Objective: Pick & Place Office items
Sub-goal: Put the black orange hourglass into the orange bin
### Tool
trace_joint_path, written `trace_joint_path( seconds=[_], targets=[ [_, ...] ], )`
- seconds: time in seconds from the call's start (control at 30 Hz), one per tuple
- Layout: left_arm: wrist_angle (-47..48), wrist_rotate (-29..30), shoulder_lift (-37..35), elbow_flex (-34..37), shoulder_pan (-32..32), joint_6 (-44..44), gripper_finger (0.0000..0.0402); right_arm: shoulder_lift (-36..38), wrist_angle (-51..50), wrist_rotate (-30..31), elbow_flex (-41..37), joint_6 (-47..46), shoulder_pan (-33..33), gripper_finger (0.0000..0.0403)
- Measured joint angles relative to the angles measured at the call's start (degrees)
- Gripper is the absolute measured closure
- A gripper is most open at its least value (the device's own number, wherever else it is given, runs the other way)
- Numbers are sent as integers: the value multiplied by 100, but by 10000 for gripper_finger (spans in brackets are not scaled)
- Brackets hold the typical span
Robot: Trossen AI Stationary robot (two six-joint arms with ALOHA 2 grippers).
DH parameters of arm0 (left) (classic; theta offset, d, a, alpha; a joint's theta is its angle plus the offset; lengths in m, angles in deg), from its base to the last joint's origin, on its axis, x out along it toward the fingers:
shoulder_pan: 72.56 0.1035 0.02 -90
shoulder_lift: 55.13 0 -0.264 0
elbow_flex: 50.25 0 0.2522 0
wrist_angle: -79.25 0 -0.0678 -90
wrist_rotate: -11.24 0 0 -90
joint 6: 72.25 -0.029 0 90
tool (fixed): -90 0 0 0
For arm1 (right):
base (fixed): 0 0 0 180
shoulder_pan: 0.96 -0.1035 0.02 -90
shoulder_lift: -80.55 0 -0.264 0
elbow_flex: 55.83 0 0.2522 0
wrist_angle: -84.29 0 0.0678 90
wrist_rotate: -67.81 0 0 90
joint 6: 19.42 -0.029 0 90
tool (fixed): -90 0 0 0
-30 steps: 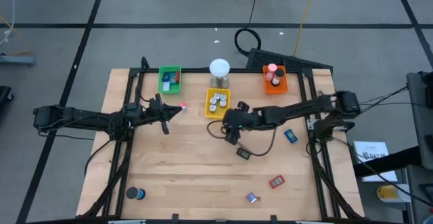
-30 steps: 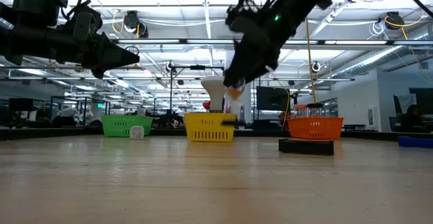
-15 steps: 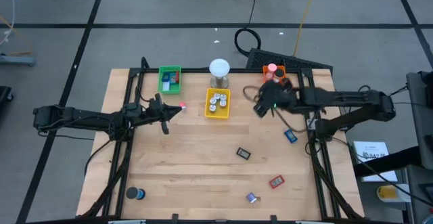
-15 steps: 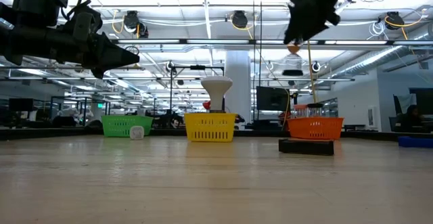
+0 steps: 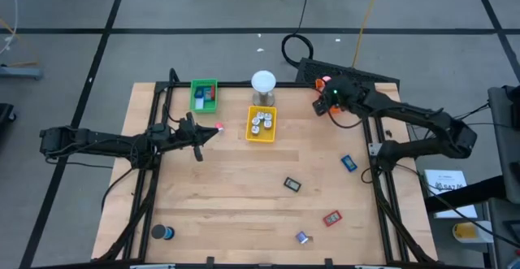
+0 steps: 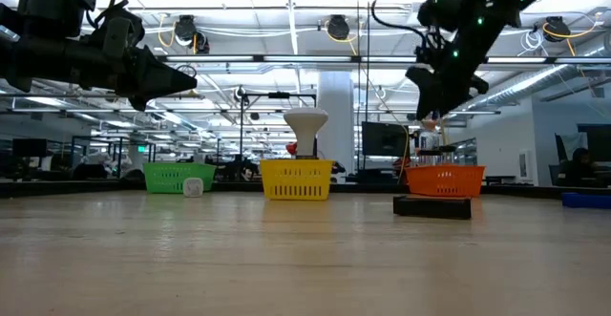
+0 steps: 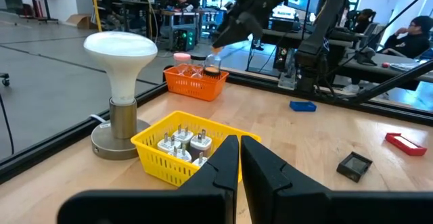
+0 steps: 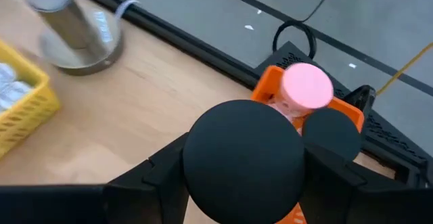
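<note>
Right hand [image 5: 331, 100] above orange tray [image 5: 340, 105], gripping clear bottle with black lid [image 8: 243, 158]

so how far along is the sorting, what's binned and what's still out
Partly done. The green tray, yellow tray and orange tray each already hold items. In hand: the right tool hangs over the orange tray, shut on a clear bottle with a black lid. Left on the table: a blue piece, a dark piece, a red piece, a small purple bit and a black roll. The left tool waits, shut.
</note>
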Motion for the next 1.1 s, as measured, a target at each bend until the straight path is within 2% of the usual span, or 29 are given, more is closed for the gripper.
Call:
trace_joint_path(
  seconds=[0.47,1.1],
  targets=[
    [-2,0,0,0,2,0,385,4,1667,19,-1048,280,508,198],
    [0,0,0,0,0,-2,385,4,2019,-21,-1498,380,593,197]
  ],
)
